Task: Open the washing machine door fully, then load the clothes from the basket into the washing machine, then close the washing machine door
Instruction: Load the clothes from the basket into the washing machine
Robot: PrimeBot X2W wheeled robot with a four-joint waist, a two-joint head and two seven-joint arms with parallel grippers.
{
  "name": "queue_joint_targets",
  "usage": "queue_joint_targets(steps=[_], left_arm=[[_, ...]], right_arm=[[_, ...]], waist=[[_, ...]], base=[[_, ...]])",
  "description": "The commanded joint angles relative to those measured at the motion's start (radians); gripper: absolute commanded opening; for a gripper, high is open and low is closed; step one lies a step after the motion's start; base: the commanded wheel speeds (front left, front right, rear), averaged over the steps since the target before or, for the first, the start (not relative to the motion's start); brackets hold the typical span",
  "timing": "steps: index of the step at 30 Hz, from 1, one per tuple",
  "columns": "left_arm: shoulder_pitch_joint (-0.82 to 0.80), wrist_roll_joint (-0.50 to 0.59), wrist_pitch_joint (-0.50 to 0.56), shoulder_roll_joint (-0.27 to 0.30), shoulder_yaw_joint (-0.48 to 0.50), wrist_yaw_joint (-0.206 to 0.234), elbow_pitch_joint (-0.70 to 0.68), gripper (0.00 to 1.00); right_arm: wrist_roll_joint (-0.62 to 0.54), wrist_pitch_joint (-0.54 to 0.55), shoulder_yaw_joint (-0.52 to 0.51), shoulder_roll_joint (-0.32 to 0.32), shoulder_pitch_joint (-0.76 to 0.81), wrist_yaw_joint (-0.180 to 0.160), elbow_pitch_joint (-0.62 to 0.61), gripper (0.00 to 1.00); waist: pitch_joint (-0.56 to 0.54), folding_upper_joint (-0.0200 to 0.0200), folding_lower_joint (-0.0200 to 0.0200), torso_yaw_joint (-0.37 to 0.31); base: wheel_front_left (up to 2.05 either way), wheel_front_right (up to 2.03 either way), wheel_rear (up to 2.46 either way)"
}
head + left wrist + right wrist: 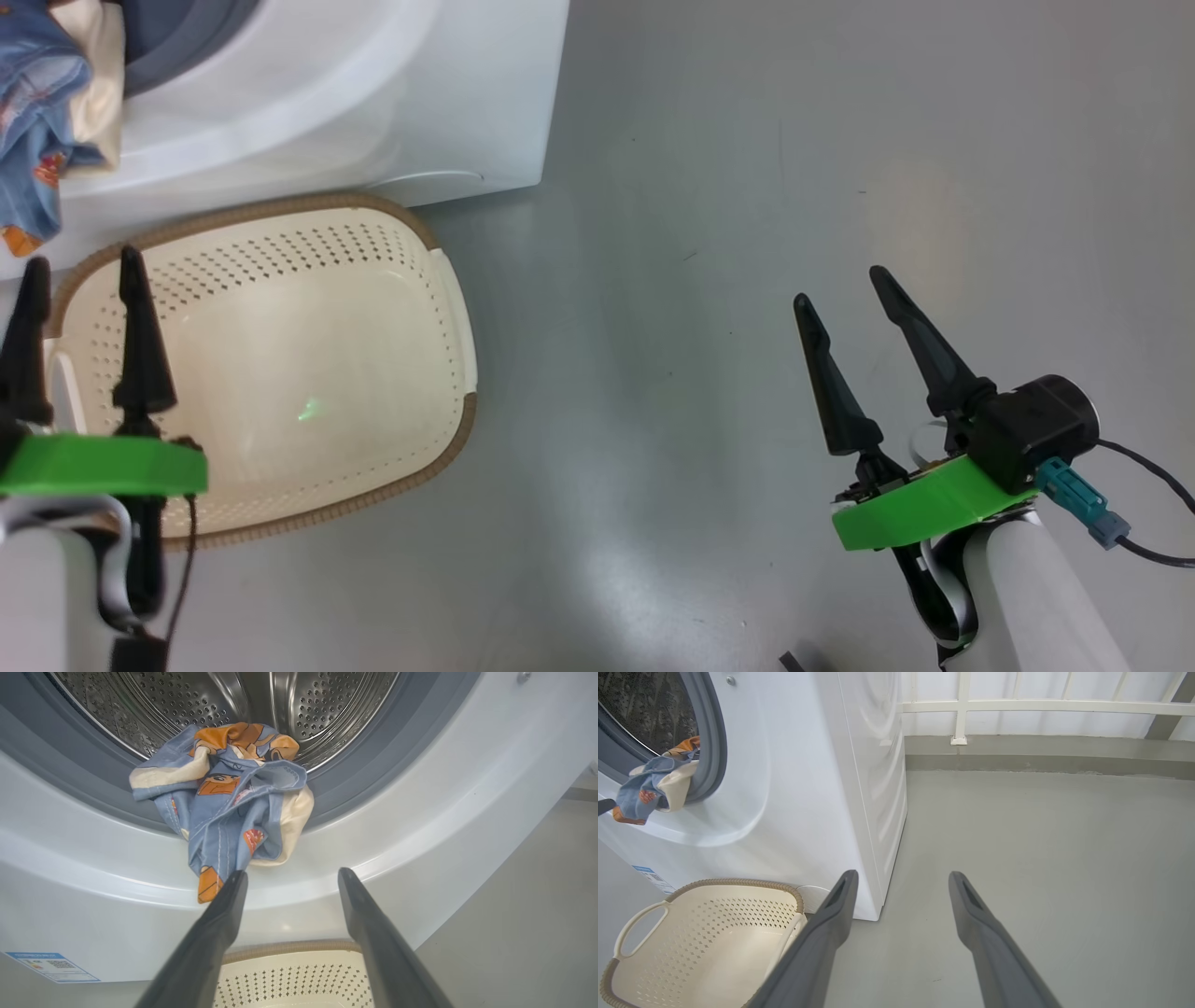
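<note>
Left fingers (219,924) spread wide, empty; clothes (233,798) hang from the washing machine (420,812) just beyond

My left gripper (293,873) has its fingers spread wide with nothing between them, pointing at the washing machine (420,812). The clothes (224,798), a blue bundle with orange prints and cream cloth, lie across the grey gasket (373,765) at the mouth of the steel drum (327,709). Their end hangs down the white front, right by one fingertip. The basket (299,975) shows between my fingers, and a blue label (51,966) sits low on the machine.
</note>
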Motion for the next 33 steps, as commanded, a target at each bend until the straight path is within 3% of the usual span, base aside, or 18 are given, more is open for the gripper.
queue_joint_targets(steps=[1,17,33], left_arm=[[-0.033,-0.002,-0.006,0.050,0.024,-0.003,0.010,1.00],[-0.268,0.007,0.066,0.114,0.028,0.055,0.260,1.00],[-0.459,0.011,0.058,0.169,0.010,0.066,0.478,1.00]], right_arm=[[0.002,-0.005,0.028,0.002,0.017,0.003,-0.018,1.00],[0.017,-0.005,0.055,0.002,0.009,0.003,-0.016,1.00],[0.035,-0.005,0.059,0.002,-0.009,0.003,-0.021,1.00]], waist=[[0.002,0.0000,0.0000,-0.005],[0.017,0.0000,0.0000,-0.044],[0.054,0.0000,0.0000,-0.068]], base=[[0.00,0.00,0.00],[0.00,0.00,0.00],[0.00,0.00,0.00]])
